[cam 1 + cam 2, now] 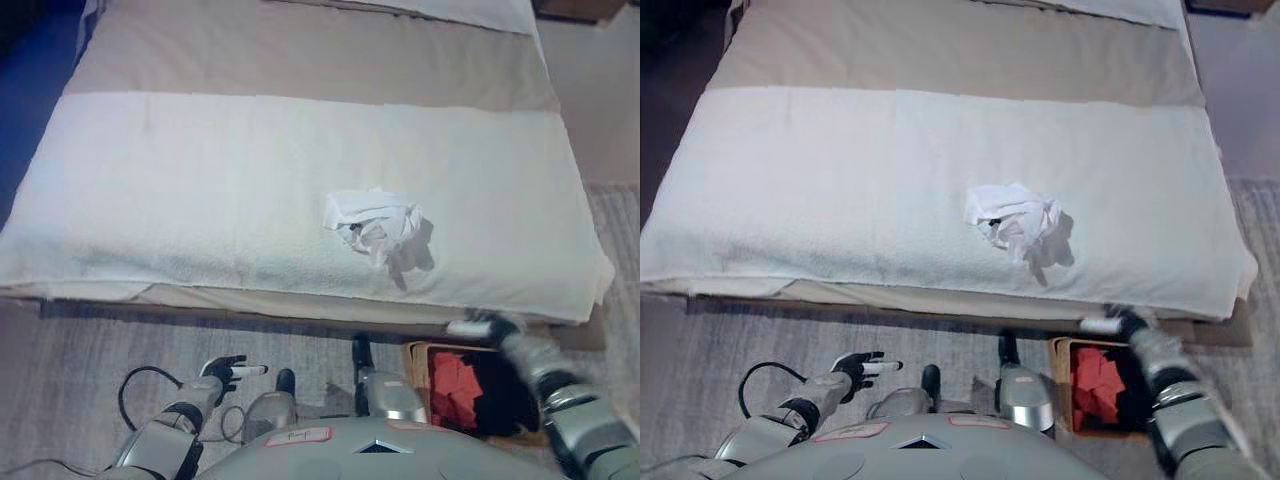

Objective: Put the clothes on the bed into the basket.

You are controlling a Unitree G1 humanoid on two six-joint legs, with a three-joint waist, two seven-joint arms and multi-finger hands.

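Note:
A crumpled white garment (376, 226) lies on the white blanket near the bed's front edge, right of the middle. On the floor below it stands a brown basket (419, 357) that holds a red cloth (456, 388) and something dark. My right hand (484, 326) hangs over the basket's far rim, just under the bed edge, fingers straight and empty. My left hand (226, 374) hovers low over the floor at the lower left, fingers relaxed, holding nothing.
The bed (300, 180) fills most of the view, with a beige band (300, 50) further back and a pillow (470, 10) at the top right. A grey rug (100, 370) covers the floor in front. The bed frame edge (300, 312) runs just behind the basket.

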